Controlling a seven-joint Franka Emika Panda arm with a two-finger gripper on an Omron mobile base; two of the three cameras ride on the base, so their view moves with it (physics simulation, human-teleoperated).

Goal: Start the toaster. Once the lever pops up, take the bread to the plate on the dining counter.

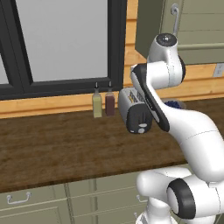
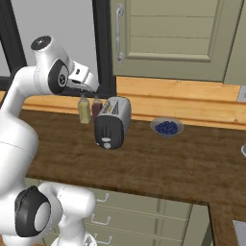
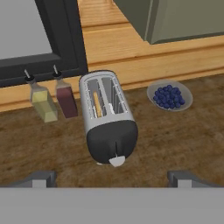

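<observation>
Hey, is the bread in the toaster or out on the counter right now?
In. The hand view shows the bread standing on edge in one slot of the toaster, tucked down between the slot walls.

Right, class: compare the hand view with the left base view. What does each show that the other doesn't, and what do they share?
Hand view alone: the toaster's open slots from above, with the bread down in one slot, and the bowl of blueberries clear to one side. The gripper is open, short of the toaster.

Left base view alone: the robot arm covering part of the toaster, and the cabinet drawers under the counter.

Shared: the toaster, the yellow bottle, the dark red bottle and the window frame.
</observation>
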